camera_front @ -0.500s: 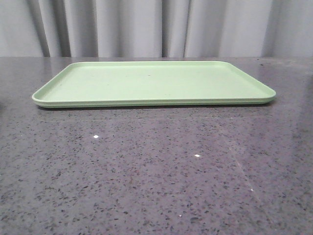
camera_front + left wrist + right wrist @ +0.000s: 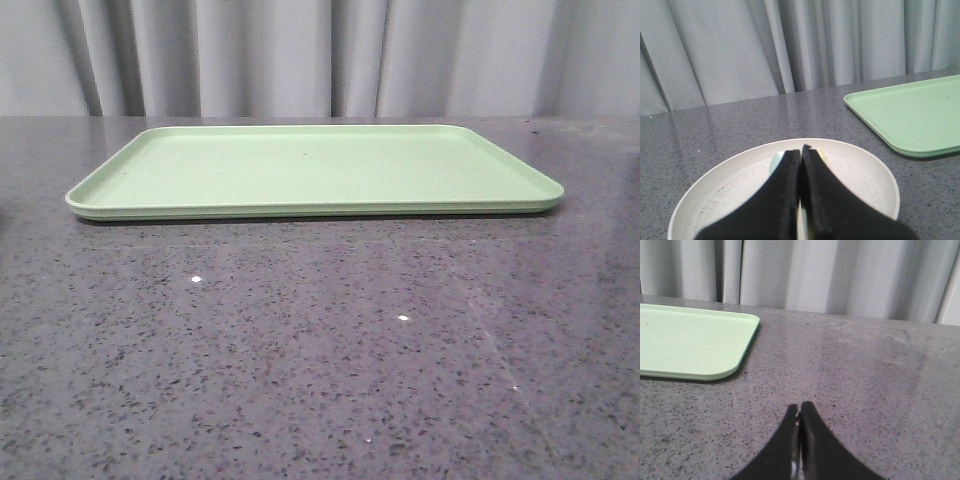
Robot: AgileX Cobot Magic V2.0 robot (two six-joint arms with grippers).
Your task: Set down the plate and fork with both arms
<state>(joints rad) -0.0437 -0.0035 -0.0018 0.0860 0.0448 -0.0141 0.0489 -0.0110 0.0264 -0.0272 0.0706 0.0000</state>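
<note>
The round, shallow cream-pink plate [image 2: 730, 195] lies on the speckled dark grey stone tabletop [image 2: 320, 360], near the flat light green rectangular plastic tray [image 2: 310, 170] but apart from it, off one of the tray's short ends; it shows only in the left wrist view. The black two-fingered left gripper [image 2: 801, 152] hangs right over the plate's middle with its pointed fingers pressed together and nothing between them. Beneath them, inside the plate, a pale blue rounded piece [image 2: 775, 162] and a thin yellowish sliver [image 2: 822, 156] peek out; the sliver may be the yellow fork, but too little shows to be sure.

The black right gripper [image 2: 800, 412] is likewise closed and empty, over bare tabletop off the tray's other short end, with nothing near it to pick up.

The step in hand looks like the first reach, with nothing yet lifted. To do it well, the left fingers should part before descending and take the plate by its raised rim on the side away from the tray, since a closed tip over the centre has no purchase. A shallow, loaded dish should be carried level so its contents do not slide.

The tray holds nothing; its whole surface is bare in the front view.
</note>
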